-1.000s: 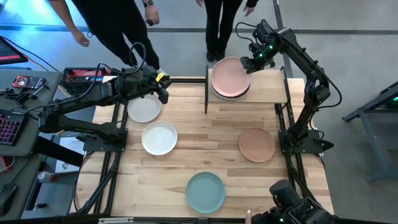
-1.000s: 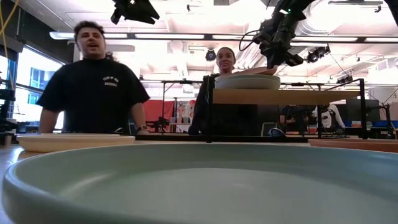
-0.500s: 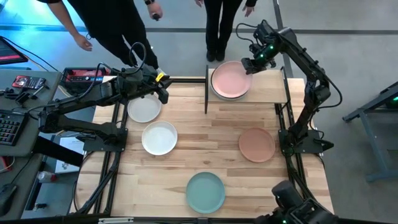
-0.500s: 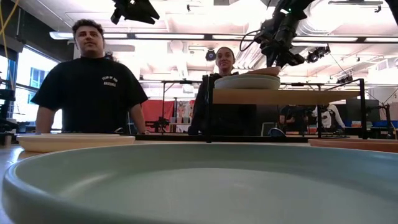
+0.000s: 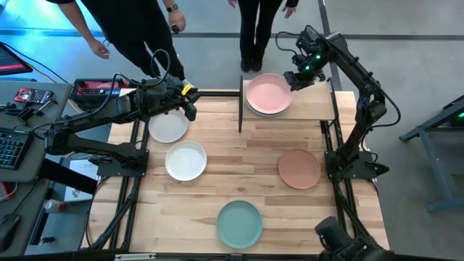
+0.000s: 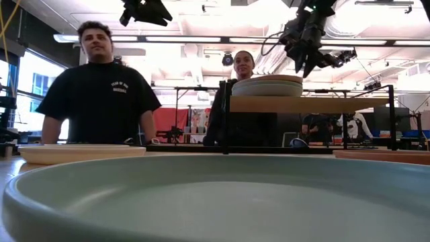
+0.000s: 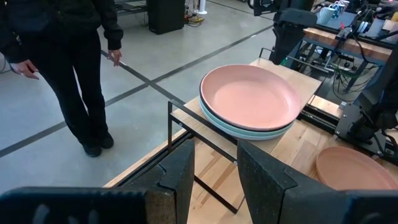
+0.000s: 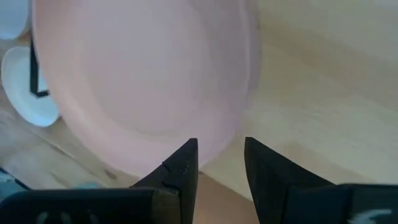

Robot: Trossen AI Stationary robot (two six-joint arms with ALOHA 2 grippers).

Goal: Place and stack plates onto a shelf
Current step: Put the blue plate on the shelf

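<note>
Left of the shelf point(image 5: 312, 109), left gripper point(image 5: 190, 109) hangs open over the grey-white plate point(image 5: 167, 127), white plate point(image 5: 185, 160) beside it. On the shelf: pink plate point(image 5: 268, 93) atop the stack, right gripper point(image 5: 296, 78) open at its rim, holding nothing. Plates look matte, rigid, breakable; pinch the raised rim.

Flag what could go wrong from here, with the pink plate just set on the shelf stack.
1. The open right gripper hangs close above the pink plate; a low retreat could clip its rim and shift the stack.
2. The stack sits toward one end of the shelf, near its edge, so a nudge might push it off.
</note>
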